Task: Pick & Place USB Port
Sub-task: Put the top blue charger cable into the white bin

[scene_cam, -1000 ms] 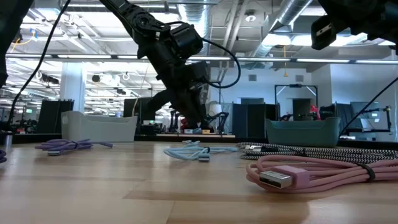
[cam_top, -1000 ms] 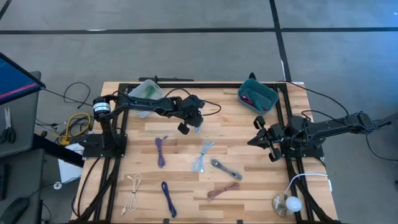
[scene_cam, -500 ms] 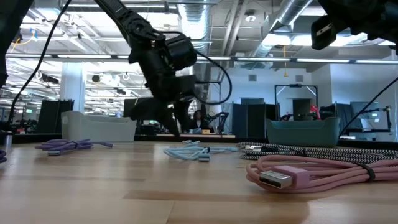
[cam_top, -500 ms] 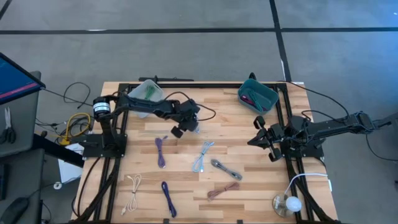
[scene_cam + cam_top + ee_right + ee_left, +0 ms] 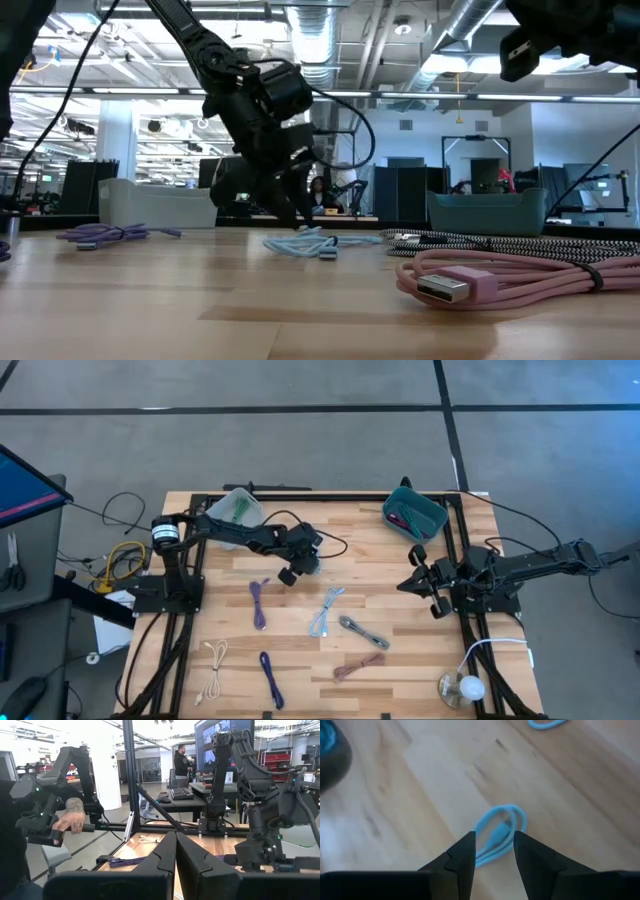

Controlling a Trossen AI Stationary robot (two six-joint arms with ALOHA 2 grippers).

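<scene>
My left gripper (image 5: 289, 574) hangs low over the far middle of the table, open and slanting down. In the left wrist view its fingers (image 5: 465, 851) stand on either side of a small light-blue USB cable loop (image 5: 512, 815) that lies flat on the wood. I cannot tell whether they touch it. My right gripper (image 5: 414, 584) waits shut at the table's right side, raised and roughly level, with nothing in it (image 5: 175, 855).
A clear bin (image 5: 238, 510) stands at the far left and a teal bin (image 5: 415, 515) at the far right. Other coiled cables lie nearer: purple (image 5: 259, 603), light blue (image 5: 325, 610), grey braided (image 5: 362, 632), pink (image 5: 358, 665), white (image 5: 212, 668), dark blue (image 5: 270, 678).
My left gripper has sunk toward the table and drifted a little toward the left and near side, tipping steeper. Its fingers have opened and now stand around the small blue cable.
</scene>
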